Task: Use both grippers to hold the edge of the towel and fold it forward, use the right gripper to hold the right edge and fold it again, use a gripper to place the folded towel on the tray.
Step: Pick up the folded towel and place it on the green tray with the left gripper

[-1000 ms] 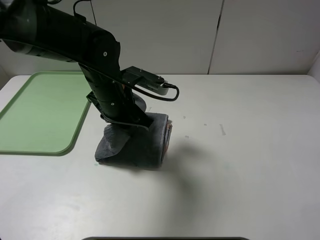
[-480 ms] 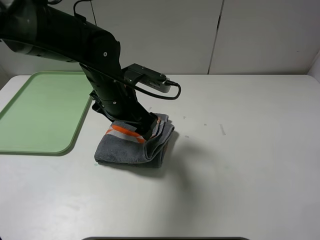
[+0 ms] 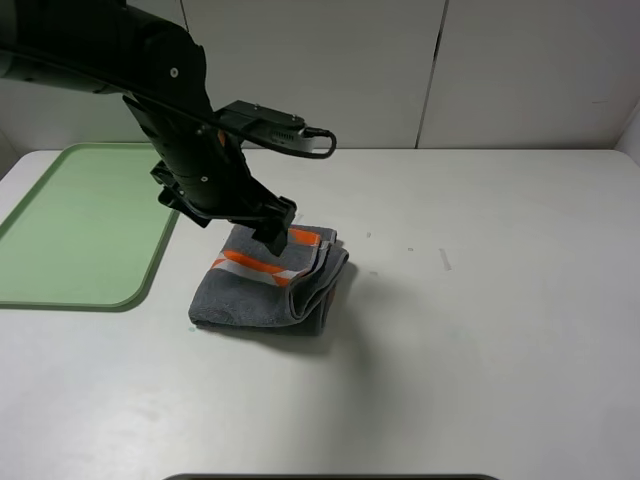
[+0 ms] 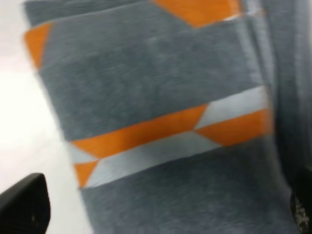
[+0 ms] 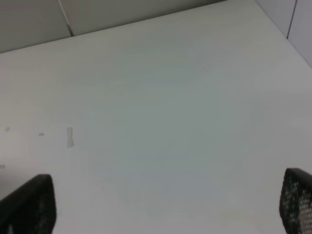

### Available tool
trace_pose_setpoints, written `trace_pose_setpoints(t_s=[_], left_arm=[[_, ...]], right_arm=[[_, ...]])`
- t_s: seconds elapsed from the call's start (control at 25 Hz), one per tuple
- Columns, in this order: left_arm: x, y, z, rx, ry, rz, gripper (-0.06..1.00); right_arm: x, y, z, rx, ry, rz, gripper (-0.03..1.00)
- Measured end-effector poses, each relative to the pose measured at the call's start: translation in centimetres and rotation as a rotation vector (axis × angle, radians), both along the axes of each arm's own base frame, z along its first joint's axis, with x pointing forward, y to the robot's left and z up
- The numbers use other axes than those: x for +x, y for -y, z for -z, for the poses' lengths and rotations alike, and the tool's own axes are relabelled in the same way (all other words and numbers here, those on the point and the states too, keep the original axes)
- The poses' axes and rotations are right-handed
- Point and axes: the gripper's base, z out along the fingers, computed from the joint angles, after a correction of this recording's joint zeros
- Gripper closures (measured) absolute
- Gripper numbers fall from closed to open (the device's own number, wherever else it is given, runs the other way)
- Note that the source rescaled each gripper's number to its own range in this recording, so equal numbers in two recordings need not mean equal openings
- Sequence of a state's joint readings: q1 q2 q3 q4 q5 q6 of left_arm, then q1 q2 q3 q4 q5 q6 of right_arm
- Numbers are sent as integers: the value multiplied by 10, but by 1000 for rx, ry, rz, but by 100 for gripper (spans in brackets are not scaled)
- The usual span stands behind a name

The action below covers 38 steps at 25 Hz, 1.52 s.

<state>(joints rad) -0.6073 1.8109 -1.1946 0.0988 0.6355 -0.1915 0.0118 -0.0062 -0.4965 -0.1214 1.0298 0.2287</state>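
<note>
The towel [image 3: 262,292] lies folded in a thick dark grey bundle on the white table, its orange-and-pale stripe facing up, just right of the tray [image 3: 70,230]. My left gripper [image 3: 272,230] hovers just above the towel's far edge, open and empty. In the left wrist view the towel [image 4: 161,112] fills the picture and the two black fingertips [image 4: 24,207] stand wide apart on either side. The plain grey edge of the towel is hidden in the fold. My right gripper [image 5: 165,204] is open and empty over bare table; it is out of the exterior view.
The pale green tray holds nothing and lies at the table's left side. White wall panels stand behind the table. A small mark [image 5: 69,137] is on the table surface in the right wrist view.
My left gripper has let go of the towel and risen up and to the left. The towel has dropped flat, with its orange stripe now showing on top.
</note>
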Motion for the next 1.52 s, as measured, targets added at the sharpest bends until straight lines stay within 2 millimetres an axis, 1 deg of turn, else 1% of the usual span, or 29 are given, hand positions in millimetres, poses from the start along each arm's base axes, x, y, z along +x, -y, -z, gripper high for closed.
trace_pose_setpoints(t_s=[0.08, 0.36, 0.6, 0.76, 1.2, 1.52], left_arm=[[3, -7, 1, 3, -5, -22, -6], [6, -27, 19, -8, 4, -73, -6], [8, -39, 39, -22, 21, -103, -6], [12, -37, 58, -16, 8, -101, -6], [20, -32, 90, -23, 10, -92, -6], [21, -29, 97, -48, 3, -120, -6]], right_arm=[[0, 0, 0, 0, 0, 0, -3], [0, 0, 0, 0, 0, 0, -3], [0, 0, 0, 0, 0, 0, -3], [0, 0, 0, 0, 0, 0, -3], [0, 0, 0, 0, 0, 0, -3], [0, 0, 0, 0, 0, 0, -3]])
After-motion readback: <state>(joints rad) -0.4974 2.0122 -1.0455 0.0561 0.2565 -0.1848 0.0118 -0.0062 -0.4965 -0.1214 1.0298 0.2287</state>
